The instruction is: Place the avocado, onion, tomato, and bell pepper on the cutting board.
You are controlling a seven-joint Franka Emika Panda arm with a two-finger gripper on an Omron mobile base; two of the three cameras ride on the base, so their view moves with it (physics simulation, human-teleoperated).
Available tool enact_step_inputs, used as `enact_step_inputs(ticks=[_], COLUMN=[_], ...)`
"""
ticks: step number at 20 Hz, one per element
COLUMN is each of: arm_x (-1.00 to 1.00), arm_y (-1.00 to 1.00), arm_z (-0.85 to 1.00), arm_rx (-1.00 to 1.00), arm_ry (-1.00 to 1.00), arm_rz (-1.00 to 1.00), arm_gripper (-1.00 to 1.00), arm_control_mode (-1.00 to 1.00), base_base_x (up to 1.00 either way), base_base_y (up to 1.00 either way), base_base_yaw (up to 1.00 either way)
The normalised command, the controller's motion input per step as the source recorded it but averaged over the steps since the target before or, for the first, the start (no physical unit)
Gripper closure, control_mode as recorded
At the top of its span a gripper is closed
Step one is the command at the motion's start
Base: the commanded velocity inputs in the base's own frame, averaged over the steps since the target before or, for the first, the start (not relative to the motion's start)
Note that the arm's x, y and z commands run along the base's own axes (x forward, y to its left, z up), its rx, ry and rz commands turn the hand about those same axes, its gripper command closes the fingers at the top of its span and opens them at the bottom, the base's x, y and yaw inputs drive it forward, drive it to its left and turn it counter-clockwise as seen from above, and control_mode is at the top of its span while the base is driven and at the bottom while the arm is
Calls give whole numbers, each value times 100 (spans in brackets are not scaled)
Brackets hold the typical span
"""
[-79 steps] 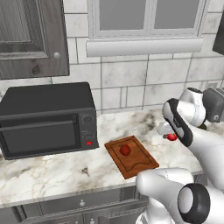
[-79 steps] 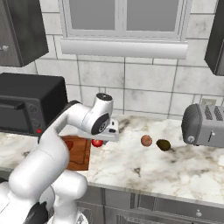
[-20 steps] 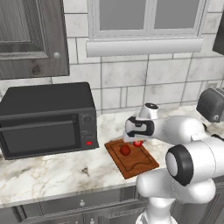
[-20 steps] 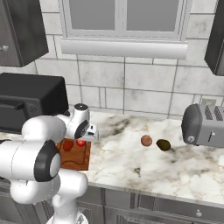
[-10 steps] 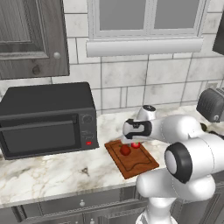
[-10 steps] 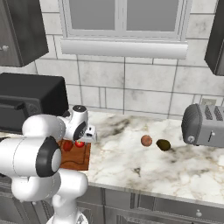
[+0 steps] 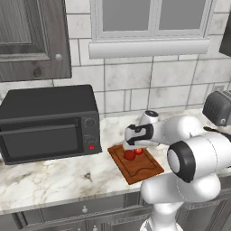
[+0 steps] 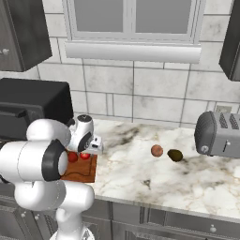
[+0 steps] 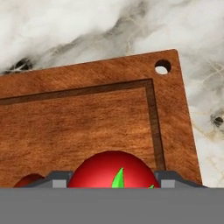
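Note:
My gripper hangs low over the reddish-brown cutting board, shut on the bright red tomato. In the hand view the tomato with its green cap fills the gap between the fingertips, just above the cutting board. The darker red bell pepper lies on the board right beside it. In the right base view the tomato and bell pepper sit side by side under the gripper. The tan onion and dark avocado lie together on the marble counter, further right.
A black microwave stands on the counter left of the board. A grey toaster stands at the far right, near the avocado. The tiled wall and window sill run behind. Bare marble counter lies between board and onion.
The arm swung left from over the counter, carrying the tomato to the board. In the last second the hand sank slightly, beside the bell pepper.

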Motion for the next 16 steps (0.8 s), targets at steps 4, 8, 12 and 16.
enact_step_inputs(ticks=[4,8,12,16], arm_x=[0,0,0,-1], arm_y=[7,0,0,0], arm_z=[-24,-15,-1,4], arm_rx=[0,0,0,0], arm_ry=[1,0,0,-1], arm_rz=[0,0,0,0], arm_gripper=[100,-100,-100,-100], arm_control_mode=[-100,-100,-100,-100], base_base_x=[0,0,0,0], base_base_y=[0,0,0,0], base_base_yaw=[0,0,0,0])
